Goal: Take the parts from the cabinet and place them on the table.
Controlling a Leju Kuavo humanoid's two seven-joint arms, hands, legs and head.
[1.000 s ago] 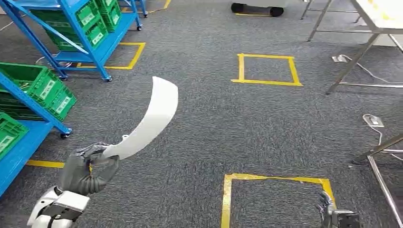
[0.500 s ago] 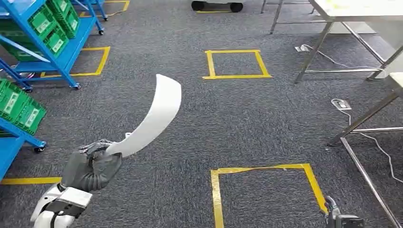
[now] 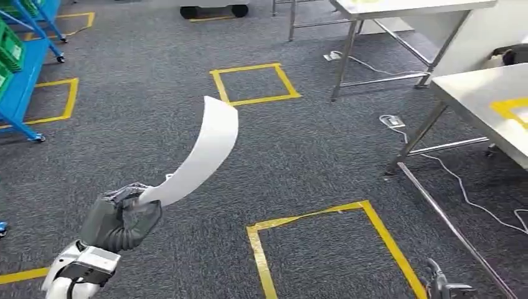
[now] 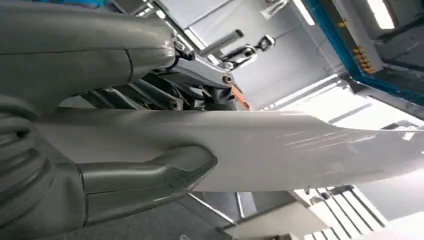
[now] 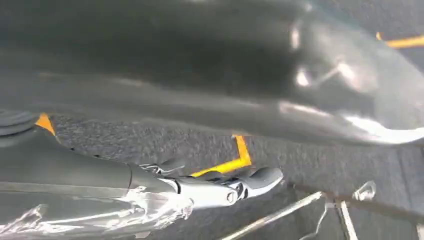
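The view has swung right: the blue racks (image 3: 25, 68) slid leftward, and a steel table (image 3: 492, 106) apparently entered.

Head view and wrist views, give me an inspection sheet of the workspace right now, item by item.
Surface: grey carpet floor with yellow tape squares; steel table at right.
Job's things: white curved part held up over the floor, not on the table.
Clutter: nothing seen.
Hands: left hand grips the part's lower end; right hand holds nothing, fingers extended.
Cables: white cable trailing under the table.
Surroundings: blue rack with green bins at left.
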